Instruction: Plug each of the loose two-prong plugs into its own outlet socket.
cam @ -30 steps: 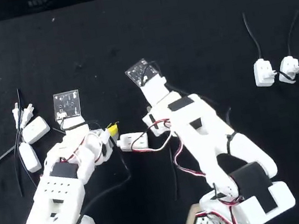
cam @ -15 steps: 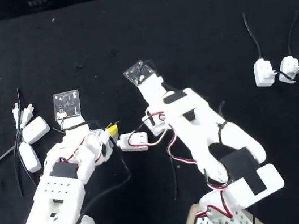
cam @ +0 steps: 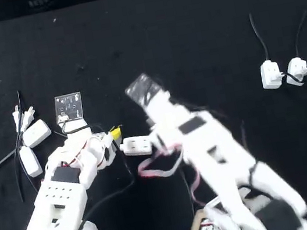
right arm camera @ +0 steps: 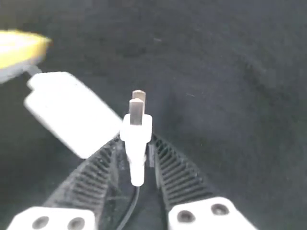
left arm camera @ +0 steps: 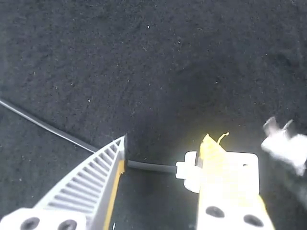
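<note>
At the far left of the black table (cam: 185,21) lie two white socket blocks (cam: 37,132) with dark cords, and two loose plugs (cam: 23,116) just beyond them, with no gripper on any of them. Next comes the left gripper (left arm camera: 165,146), its jaws standing well apart. A thin grey cord (left arm camera: 151,166) runs across the gap, and the white end it leads into rests against the yellow-taped finger (left arm camera: 225,177), so nothing looks clamped. Just beside that finger, in the high view, lies the white socket (cam: 137,146) that seems to be the one in hand. Right of it, the right gripper (right arm camera: 135,143) is closed narrowly on a two-prong plug (right arm camera: 136,128). Its ribbed pads pinch the white body, and both prongs (right arm camera: 137,108) stand free, near the socket but not touching it. The plug is probably light, hard and rather smooth, with stiff prongs and a springy cord that can tug it askew, so the flat sides of the body are the place to grip, never the cord. The socket looks light enough to slide on the cloth when pushed and will want bracing. Far right, two more white pieces (cam: 270,73) sit with their cords, seemingly already mated.
</note>
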Controlling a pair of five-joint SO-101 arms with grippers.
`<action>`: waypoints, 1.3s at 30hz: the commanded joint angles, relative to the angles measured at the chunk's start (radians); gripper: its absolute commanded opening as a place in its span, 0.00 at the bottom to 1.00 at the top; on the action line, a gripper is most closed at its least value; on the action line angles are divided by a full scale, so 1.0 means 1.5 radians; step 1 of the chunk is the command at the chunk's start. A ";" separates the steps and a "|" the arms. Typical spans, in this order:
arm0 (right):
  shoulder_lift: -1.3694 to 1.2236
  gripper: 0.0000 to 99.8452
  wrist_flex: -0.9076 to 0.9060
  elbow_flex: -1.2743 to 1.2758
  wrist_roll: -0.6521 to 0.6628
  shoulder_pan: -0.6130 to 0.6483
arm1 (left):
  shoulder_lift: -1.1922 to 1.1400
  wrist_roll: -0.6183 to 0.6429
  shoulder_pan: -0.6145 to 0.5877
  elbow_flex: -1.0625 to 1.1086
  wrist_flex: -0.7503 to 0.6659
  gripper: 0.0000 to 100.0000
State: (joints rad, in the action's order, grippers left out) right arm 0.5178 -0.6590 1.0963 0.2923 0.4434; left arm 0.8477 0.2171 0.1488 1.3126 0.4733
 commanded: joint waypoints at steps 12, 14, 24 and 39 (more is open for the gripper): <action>0.009 0.01 0.052 -0.022 -0.029 0.125 | 0.139 0.019 0.022 -0.015 0.024 0.26; 0.009 0.01 0.032 -0.046 -0.032 0.125 | 0.168 -0.007 0.027 0.011 0.018 0.25; 0.100 0.01 -0.051 -0.079 -0.033 0.126 | 0.205 -0.023 0.023 0.042 0.023 0.25; 0.221 0.01 -0.106 -0.103 -0.056 0.141 | 0.206 -0.021 0.022 0.051 0.024 0.25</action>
State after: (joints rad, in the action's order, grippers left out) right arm 0.8048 -0.8140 1.0365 0.2186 0.6352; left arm 1.1423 0.1910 0.1703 1.3878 0.5025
